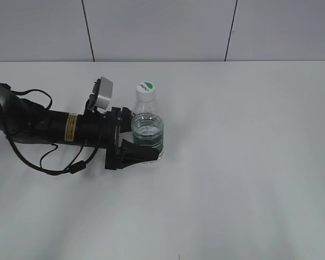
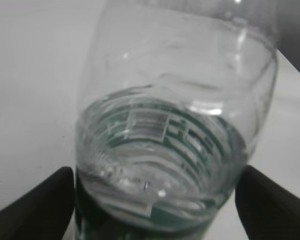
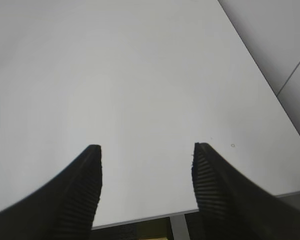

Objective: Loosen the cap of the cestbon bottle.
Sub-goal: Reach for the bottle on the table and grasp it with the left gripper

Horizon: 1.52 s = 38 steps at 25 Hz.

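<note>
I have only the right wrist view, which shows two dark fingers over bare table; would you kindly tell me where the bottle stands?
Observer: The cestbon bottle stands upright on the table, left of centre in the exterior view.
Operator: Is anything holding it?
Observer: The left gripper brackets its lower body; whether the fingers touch it, I cannot tell.
Operator: Is the cap still on?
Observer: Yes, the white cap sits on top, with nothing gripping it.

Bare table (image 1: 249, 162) around bottle (image 1: 147, 130)
</note>
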Available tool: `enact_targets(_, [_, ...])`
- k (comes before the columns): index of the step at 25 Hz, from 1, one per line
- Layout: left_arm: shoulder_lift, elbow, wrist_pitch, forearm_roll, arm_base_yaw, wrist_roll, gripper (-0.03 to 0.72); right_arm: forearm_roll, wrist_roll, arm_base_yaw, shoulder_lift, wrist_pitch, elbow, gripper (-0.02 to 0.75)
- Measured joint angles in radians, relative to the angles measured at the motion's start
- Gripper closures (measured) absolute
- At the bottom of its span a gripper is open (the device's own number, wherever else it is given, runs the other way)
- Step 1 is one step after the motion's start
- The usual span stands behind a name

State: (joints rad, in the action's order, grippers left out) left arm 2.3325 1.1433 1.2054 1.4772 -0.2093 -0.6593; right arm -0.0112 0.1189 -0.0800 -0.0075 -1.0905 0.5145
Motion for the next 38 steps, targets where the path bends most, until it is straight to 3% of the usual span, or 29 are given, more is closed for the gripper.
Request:
enact_targets(7, [0.000, 0.041, 0.002, -0.013, -0.034, 0.000, 0.104, 0.000, -0.001, 0.000, 0.000, 0.000, 0.000, 0.297])
enact_targets(38, [0.050, 0.042, 0.002, -0.093, -0.035, 0.016, 0.111, 0.000, -0.001, 0.000, 0.000, 0.000, 0.000, 0.297])
